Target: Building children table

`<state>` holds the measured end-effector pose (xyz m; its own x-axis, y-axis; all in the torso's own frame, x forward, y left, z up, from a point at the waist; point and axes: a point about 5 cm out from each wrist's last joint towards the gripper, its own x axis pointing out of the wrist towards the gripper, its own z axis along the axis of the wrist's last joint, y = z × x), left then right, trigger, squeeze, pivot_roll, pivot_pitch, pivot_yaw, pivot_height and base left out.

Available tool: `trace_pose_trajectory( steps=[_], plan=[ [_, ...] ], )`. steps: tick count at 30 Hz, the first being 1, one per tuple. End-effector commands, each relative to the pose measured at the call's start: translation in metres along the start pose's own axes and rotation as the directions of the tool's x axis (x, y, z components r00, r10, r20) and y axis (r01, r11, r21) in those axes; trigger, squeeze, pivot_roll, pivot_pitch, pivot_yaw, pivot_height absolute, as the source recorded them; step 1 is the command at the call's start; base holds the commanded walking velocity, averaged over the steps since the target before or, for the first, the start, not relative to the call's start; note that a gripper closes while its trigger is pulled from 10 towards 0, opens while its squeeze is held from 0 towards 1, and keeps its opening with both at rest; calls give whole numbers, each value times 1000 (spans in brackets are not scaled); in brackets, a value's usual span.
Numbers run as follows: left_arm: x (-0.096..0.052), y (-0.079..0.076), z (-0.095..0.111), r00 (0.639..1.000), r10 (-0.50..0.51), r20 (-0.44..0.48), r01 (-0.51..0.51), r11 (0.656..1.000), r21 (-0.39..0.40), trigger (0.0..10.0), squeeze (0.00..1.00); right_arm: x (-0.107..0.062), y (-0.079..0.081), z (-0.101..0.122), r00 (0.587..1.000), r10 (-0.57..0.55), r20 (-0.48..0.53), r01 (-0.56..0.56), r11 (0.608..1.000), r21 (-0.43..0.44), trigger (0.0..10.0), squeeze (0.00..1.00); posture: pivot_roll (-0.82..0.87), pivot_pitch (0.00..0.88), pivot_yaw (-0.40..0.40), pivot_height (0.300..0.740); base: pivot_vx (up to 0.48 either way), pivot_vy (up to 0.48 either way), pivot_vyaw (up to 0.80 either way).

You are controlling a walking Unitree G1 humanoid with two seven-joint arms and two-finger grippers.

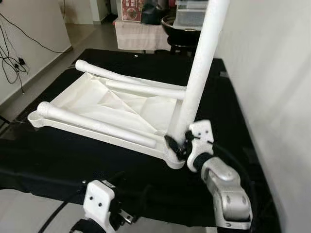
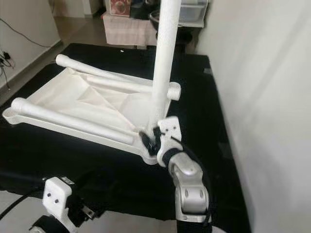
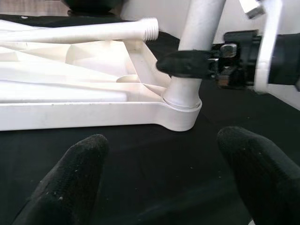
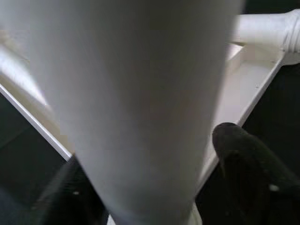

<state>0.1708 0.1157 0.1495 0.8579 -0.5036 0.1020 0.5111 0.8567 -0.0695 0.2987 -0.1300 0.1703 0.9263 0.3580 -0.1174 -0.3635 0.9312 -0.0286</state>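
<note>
Item: white plastic upturned tabletop point(image 1: 116, 104) on black cloth point(image 1: 58, 160). One white tubular leg point(image 1: 201, 63) stands in my near corner socket; my right gripper point(image 1: 179, 143) is open around its lower part. Three loose white legs point(image 1: 92, 124) lie on the tabletop, unfitted. My left gripper point(image 3: 159, 180), jaws wide, empty; its wrist view alone shows the seated joint.

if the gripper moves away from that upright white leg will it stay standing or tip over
Probably stays up: the upright leg has its base seated in the corner socket of the upside-down tabletop, with the right gripper open around it. If only loosely seated, it might lean, being tall and slim. It looks like stiff, light plastic. The loose legs lying in the tabletop would likely roll if nudged.
</note>
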Motion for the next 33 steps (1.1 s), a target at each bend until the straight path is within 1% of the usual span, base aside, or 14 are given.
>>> trace_pose_trajectory(
  steps=[1, 7, 9, 10, 11, 20, 25, 26, 27, 28, 29, 30, 31, 33],
  plan=[
    [-1, 1, -4, 1000, 9, -6, -9, 1000, -5, 10000, 0, -5, -11, 2, 1000, 6, 19, -6, 1000, 20, 10000, 1000, 23, 90, -49, 740, 0, 0, 0],
    [1, 2, -4, 1000, 6, -3, -7, 1000, -6, 10000, 0, -15, -18, 2, 998, 41, 56, -42, 999, 18, 10000, 1000, 9, 83, -46, 740, 0, 0, 0],
    [3, 3, -5, 1000, 7, 2, -7, 1000, -4, 10000, 0, -31, -20, -2, 996, 62, 62, -63, 998, 8, 10000, 1000, -2, 82, -46, 740, 0, 0, 0],
    [3, 3, -5, 1000, 7, 2, -7, 1000, -4, 10000, 0, -31, -20, -2, 996, 62, 62, -63, 998, 8, 10000, 1000, -2, 82, -46, 740, 0, 0, 0],
    [4, 4, -5, 1000, 12, 6, -12, 1000, -3, 10000, 0, -42, -19, -6, 996, 72, 53, -73, 997, 9, 10000, 1000, -25, 82, -42, 740, 0, 0, 0],
    [8, 11, -7, 999, 32, 14, -32, 999, 10, 10000, 0, -73, -18, -30, 999, 32, -30, -30, 997, 70, 10000, 1000, -66, 67, -27, 740, 0, 0, 0],
    [10, 15, -8, 999, 49, 12, -49, 999, 22, 10000, 0, -85, -9, -40, 993, 98, -74, -89, 990, 108, 10000, 1000, -72, 61, -27, 740, 0, 0, 0],
    [10, 16, -8, 998, 62, 11, -63, 998, 28, 10000, 0, -90, 1, -41, 979, 189, -80, -178, 976, 123, 10000, 1000, -71, 56, -26, 740, 0, 0, 0],
    [10, 16, -8, 998, 62, 11, -63, 998, 28, 10000, 0, -90, 1, -41, 979, 189, -80, -178, 976, 123, 10000, 1000, -71, 56, -26, 740, 0, 0, 0],
    [10, 17, -8, 997, 71, 11, -72, 997, 32, 10000, 0, -94, 8, -41, 964, 253, -84, -240, 961, 134, 10000, 875, -71, 56, -26, 740, 0, 0, 0],
    [10, 21, -9, 994, 105, 7, -105, 994, 28, 10000, 0, -104, 20, -39, 917, 391, -81, -378, 915, 140, 10000, 573, -63, 51, -32, 740, 0, 0, 0],
    [10, 21, -9, 994, 105, 7, -105, 994, 28, 10000, 0, -104, 20, -39, 917, 391, -81, -378, 915, 140, 10000, 573, -63, 51, -32, 740, 0, 0, 0],
    [11, 25, -10, 990, 143, 0, -143, 989, 35, 10000, 0, -111, 30, -38, 863, 501, -69, -487, 859, 156, 10000, 0, -61, 46, -35, 740, 0, 0, 0],
    [12, 32, -11, 977, 212, -13, -210, 975, 76, 10000, 0, -110, 36, -32, 823, 568, -18, -555, 811, 183, 10000, 0, -54, 40, -36, 740, 0, 0, 0]
  ],
)
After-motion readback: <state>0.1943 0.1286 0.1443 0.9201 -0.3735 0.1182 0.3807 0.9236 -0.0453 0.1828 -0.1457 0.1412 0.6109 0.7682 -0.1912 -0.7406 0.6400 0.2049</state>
